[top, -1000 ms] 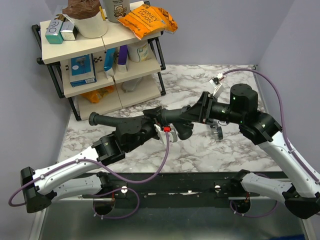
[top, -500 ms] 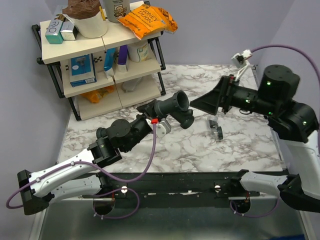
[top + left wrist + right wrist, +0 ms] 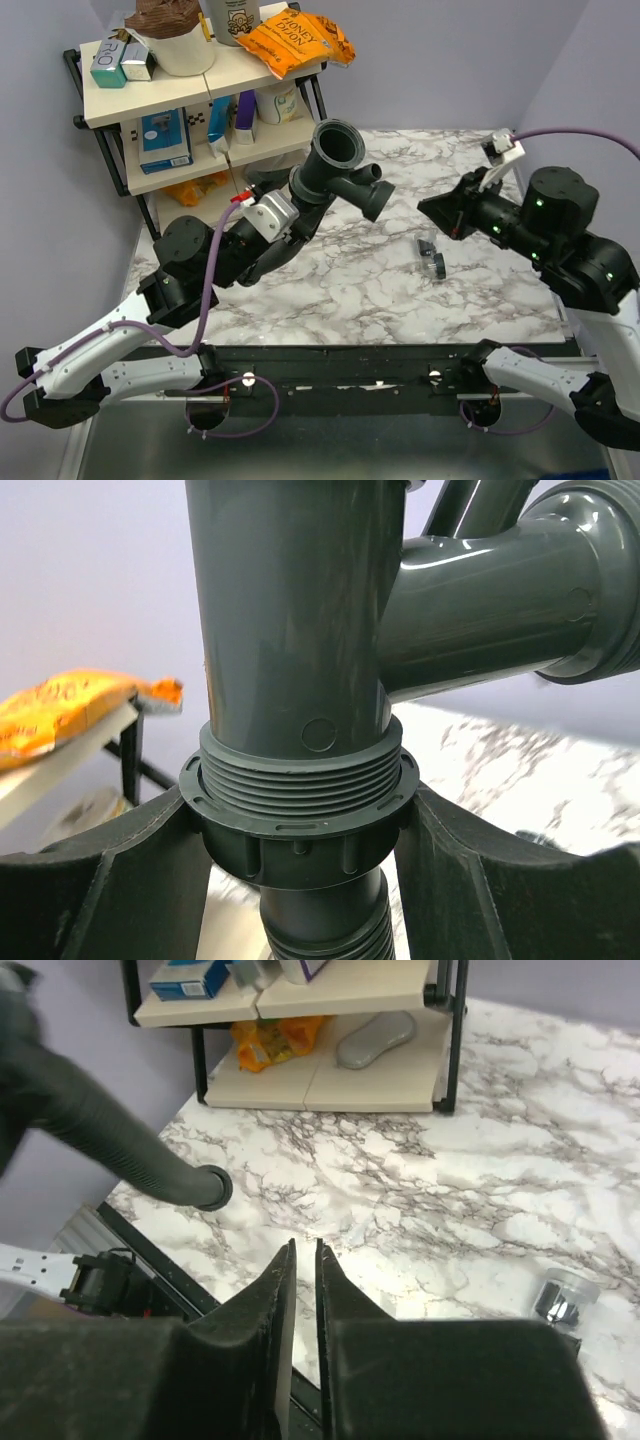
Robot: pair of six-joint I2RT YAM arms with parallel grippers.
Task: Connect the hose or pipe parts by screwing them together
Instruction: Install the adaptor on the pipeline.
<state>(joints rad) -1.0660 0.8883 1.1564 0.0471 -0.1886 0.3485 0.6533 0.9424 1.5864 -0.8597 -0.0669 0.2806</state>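
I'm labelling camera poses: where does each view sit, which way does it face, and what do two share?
Top external: high behind the bases, looking down over the marble table to the shelf rack; left arm and right arm show.
Left wrist: on the left arm, facing along the left gripper at the pipe fitting it clamps; both fingers show.
Right wrist: looks down past the shut right gripper at the marble table and hose.
Shared: top external and left wrist show the pipe fitting.

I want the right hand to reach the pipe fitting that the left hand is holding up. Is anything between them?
Nothing visible is in the way. The right hand, empty, faces the branched pipe fitting across open air. The small part lies on the table below that gap, out of the path.
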